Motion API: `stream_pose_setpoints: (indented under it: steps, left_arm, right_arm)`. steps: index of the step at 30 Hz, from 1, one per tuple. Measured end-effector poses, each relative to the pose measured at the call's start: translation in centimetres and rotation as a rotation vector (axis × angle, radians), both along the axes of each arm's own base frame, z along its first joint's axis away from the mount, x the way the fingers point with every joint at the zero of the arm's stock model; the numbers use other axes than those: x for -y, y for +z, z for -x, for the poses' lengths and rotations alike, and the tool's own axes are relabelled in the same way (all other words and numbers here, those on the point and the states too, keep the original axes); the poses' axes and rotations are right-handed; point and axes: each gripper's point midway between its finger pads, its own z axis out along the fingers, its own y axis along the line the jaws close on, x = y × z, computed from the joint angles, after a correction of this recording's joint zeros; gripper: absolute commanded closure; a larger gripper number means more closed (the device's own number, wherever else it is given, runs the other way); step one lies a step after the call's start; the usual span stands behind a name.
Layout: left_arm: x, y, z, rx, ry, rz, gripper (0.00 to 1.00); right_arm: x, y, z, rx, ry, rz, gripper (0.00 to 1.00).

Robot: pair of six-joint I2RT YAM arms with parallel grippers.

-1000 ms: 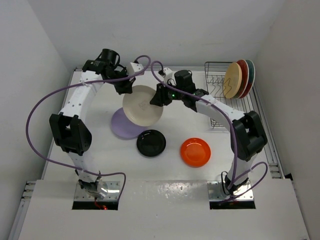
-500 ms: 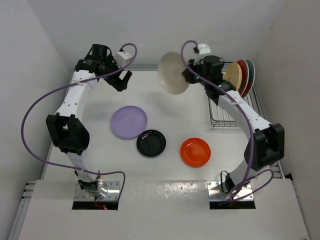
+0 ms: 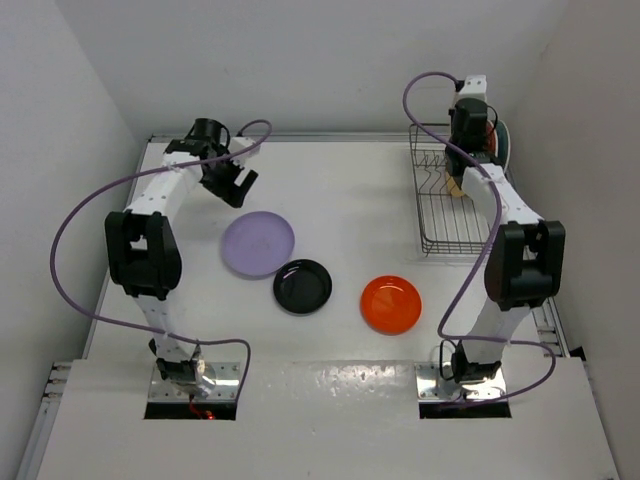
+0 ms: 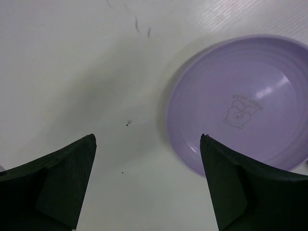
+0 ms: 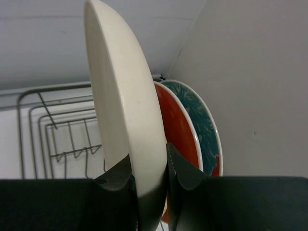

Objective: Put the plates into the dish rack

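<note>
You have a white table (image 3: pixel 340 195) filling the middle of the top view, matte and evenly lit. Plain white walls (image 3: pixel 330 60) close it in at the top, left and right of the frame. Low on the table's right edge you can see a pale grooved metal rail (image 3: pixel 549 335). Across the bottom runs a glossy white panel (image 3: pixel 330 375), catching glare near its middle. In the left wrist view, the table shows short dark scuff marks (image 4: pixel 137 24) at top centre and a tiny dark speck (image 4: pixel 128 123) lower down. In the right wrist view, a wall (image 5: pixel 260 86) fills the right side.
</note>
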Motion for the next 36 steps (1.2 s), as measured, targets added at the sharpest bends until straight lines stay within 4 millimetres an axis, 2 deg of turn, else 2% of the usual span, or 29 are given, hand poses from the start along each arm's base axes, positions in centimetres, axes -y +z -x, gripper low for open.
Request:
stream_pose_setpoints:
  steps: [4, 8, 14, 18, 20, 21, 22, 23, 26, 30, 33, 34, 35, 36]
  left_arm:
    - [-0.4, -2.5, 0.6, -0.063, 0.008, -0.022, 0.07]
    - [-0.7, -3.9, 1.3, -0.101, 0.014, -0.035, 0.07]
    - [-1.2, -7.4, 2.4, -0.193, 0.022, -0.057, 0.07]
    - [-1.7, -8.5, 3.2, -0.229, 0.028, -0.055, 0.07]
    - [-2.0, -8.9, 3.1, -0.236, 0.036, -0.047, 0.07]
    - [-2.2, -9.1, 3.1, -0.241, 0.039, -0.043, 0.07]
    - [-2.3, -9.4, 3.2, -0.251, 0.042, -0.041, 0.07]
    - [-2.5, -9.8, 3.2, -0.260, 0.046, -0.038, 0.09]
    - [-2.7, -11.4, 3.5, -0.302, 0.050, -0.026, 0.15]
    - [-1.9, -13.1, 4.0, -0.349, 0.031, 0.013, 0.35]
    - [-1.4, -13.1, 4.0, -0.354, 0.018, 0.047, 0.59]
    - [-1.1, -13.1, 4.1, -0.362, 0.005, 0.063, 0.82]
    - [-1.0, -13.2, 4.2, -0.370, 0.006, 0.073, 0.96]
    - [-0.7, -13.1, 4.3, -0.383, 0.009, 0.095, 1.00]
  right_arm:
    - [1.1, -3.2, -0.7, -0.068, -0.029, 0.036, 1.00]
    - [1.4, -5.5, -0.5, -0.113, -0.039, 0.055, 1.00]
    - [1.7, -7.2, 0.2, -0.142, -0.047, 0.082, 1.00]
    - [1.3, -8.5, 0.5, -0.166, -0.025, 0.070, 1.00]
    - [1.1, -9.2, 0.6, -0.183, -0.011, 0.050, 0.92]
    - [1.1, -9.6, 0.6, -0.194, -0.003, 0.034, 0.84]
    - [1.0, -10.1, 0.6, -0.208, 0.002, 0.017, 0.75]
    - [0.9, -10.7, 0.6, -0.224, 0.007, 0.000, 0.55]
    - [0.7, -12.2, 0.2, -0.265, 0.018, -0.040, 0.37]
    - [-0.2, -12.9, 0.4, -0.293, 0.049, -0.071, 0.26]
    - [-0.7, -12.9, 0.5, -0.303, 0.073, -0.087, 0.18]
    - [-0.9, -12.7, 0.7, -0.305, 0.083, -0.091, 0.16]
    - [-1.0, -12.3, 0.8, -0.305, 0.089, -0.095, 0.16]
    - [-1.1, -11.8, 1.0, -0.301, 0.095, -0.098, 0.13]
